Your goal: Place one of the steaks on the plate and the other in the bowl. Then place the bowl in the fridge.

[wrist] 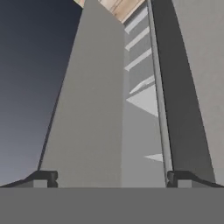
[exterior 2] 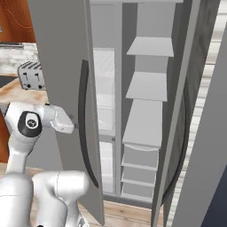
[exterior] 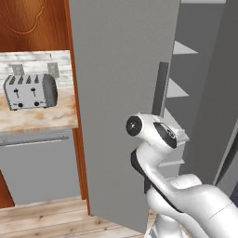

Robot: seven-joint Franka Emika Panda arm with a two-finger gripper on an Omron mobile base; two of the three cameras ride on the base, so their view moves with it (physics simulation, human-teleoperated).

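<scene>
Looking over the arm (exterior: 162, 153), you face the fridge (exterior 2: 146, 111) with both grey doors swung open. Its left door (exterior: 123, 93) stands at an angle in front of you, the long black handle (exterior 2: 84, 128) running down its edge, and the arm's wrist sits just beside that handle. Inside the fridge, pale shelves (exterior 2: 150, 84) are stacked one above another, with drawers (exterior 2: 139, 166) below them; what you can see of those shelves is bare.

On the hand camera, the gripper (wrist: 111, 178) has its jaws spread wide apart with nothing between them. Its fingertips (wrist: 43, 178) point along the grey door panel, with the shelf edges showing past it as pale wedges.

Left of the fridge door, a silver toaster (exterior: 30, 91) stands on the light worktop (exterior: 39, 118) against a white tiled wall. Below the worktop is a grey appliance front (exterior: 42, 169), and the wooden floor (exterior: 51, 218) runs from there to the foot of the fridge door.
</scene>
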